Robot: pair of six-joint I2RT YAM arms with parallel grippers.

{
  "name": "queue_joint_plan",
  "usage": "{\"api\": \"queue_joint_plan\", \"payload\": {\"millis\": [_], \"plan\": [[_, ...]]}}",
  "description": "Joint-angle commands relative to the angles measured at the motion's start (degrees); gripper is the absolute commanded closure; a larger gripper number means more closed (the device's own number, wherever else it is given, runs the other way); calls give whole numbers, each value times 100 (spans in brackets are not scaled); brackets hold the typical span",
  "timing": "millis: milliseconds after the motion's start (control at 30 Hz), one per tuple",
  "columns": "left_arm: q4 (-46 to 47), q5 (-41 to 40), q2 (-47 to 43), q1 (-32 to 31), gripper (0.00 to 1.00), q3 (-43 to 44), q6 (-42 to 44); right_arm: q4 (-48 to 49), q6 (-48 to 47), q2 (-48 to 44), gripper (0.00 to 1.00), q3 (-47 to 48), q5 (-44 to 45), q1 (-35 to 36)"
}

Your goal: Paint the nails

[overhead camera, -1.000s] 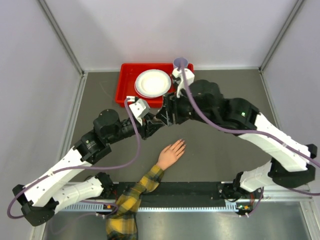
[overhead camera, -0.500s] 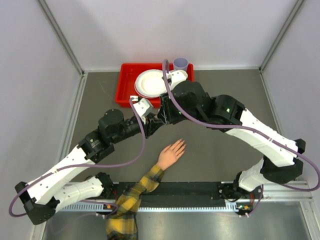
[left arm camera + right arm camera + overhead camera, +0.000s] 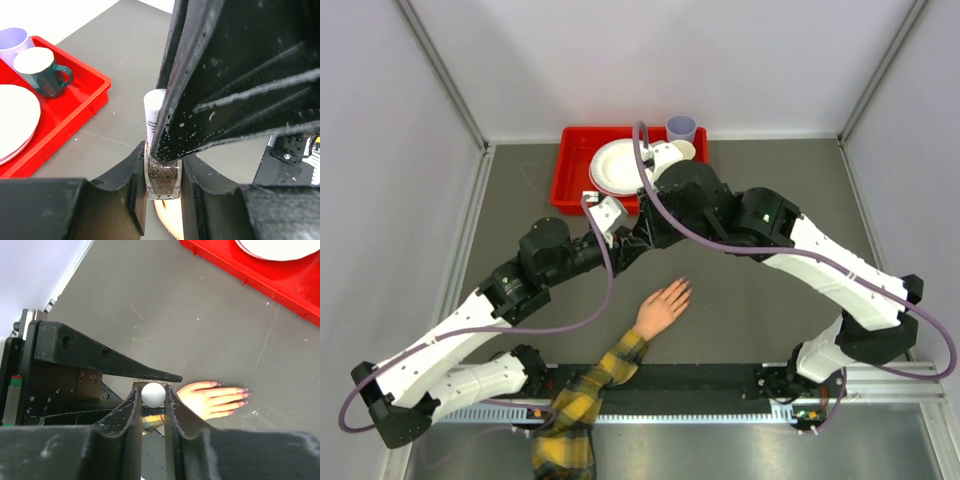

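**Polish bottle pinched at both ends over the grey table**

Grey tabletop between white walls, viewed from above. At the far edge, a red tray. Holds a white plate and, toward its right end, a dark teal mug with a white top; impossible to tell what is inside the mug. At the tray's far right corner, a lilac cup, contents out of sight.

Near the middle of the table, a pale peach mannequin hand. Lies palm down, fingers slightly spread and pointing toward the far right, with the arm in a yellow-and-black plaid sleeve running back to the near edge. At the fingertips, the nails, small and pinkish in the right wrist view, apart from both grippers.

Just beyond the hand and above the table, both arms meeting tip to tip. Left gripper clenched on a small square clear-glass nail polish bottle, one finger pressed to each side. Contains dark, glittery polish. On top of the bottle, a white cap, upright. Right gripper clamped on that cap from above, a finger touching either side. Below the bottle in the left wrist view, a sliver of the peach hand.
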Motion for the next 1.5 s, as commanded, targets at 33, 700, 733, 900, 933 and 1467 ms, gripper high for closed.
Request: {"api": "queue_joint_plan", "payload": {"millis": [33,700,733,900,933,1467], "plan": [[349,517,-66,-27,100,89,-48,142,-215,-71,100,183,-375,18],[3926,5933,39,17,100,-78,-3371,2709,-2351,-2673,100,-2754,-5403,-272],[3769,5915,56,17,100,1,-3336,2691,-2334,-2673,100,-2727,-5368,-272],[2601,5371,22,17,100,335,-2396,2279,-2378,-2638,100,-2394,-4598,-272],[2381,5213,4,17,100,457,-2230,2148,-2378,-2594,90,-2297,-4412,-263],[533,299,-102,17,100,133,92,46,637,-1119,38,-241,108,-158]]}}
